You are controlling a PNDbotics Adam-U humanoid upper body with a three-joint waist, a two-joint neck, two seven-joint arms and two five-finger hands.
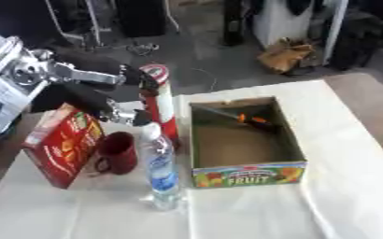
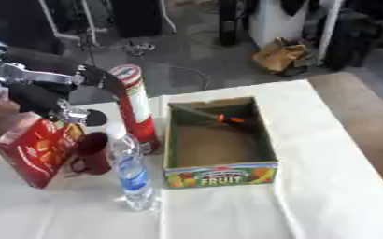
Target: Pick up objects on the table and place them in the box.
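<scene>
A tall red and white tube can (image 1: 162,105) stands upright left of the open cardboard fruit box (image 1: 248,175). My left hand (image 1: 93,98) comes in from the left at the can's upper half, open, with its fingers (image 1: 142,79) and thumb spread beside it. I cannot tell whether they touch the can. In front of the can stands a clear water bottle (image 1: 162,172). A dark red mug (image 1: 117,153) and a red cracker box (image 1: 62,144) stand left of the bottle. Something orange and dark (image 1: 252,118) lies inside the box at its far wall.
A white cloth (image 1: 342,186) covers the table, with open room to the right of and in front of the fruit box. The table's far edge runs just behind the box. Past it are the floor, a brown bag (image 1: 285,55) and dark equipment.
</scene>
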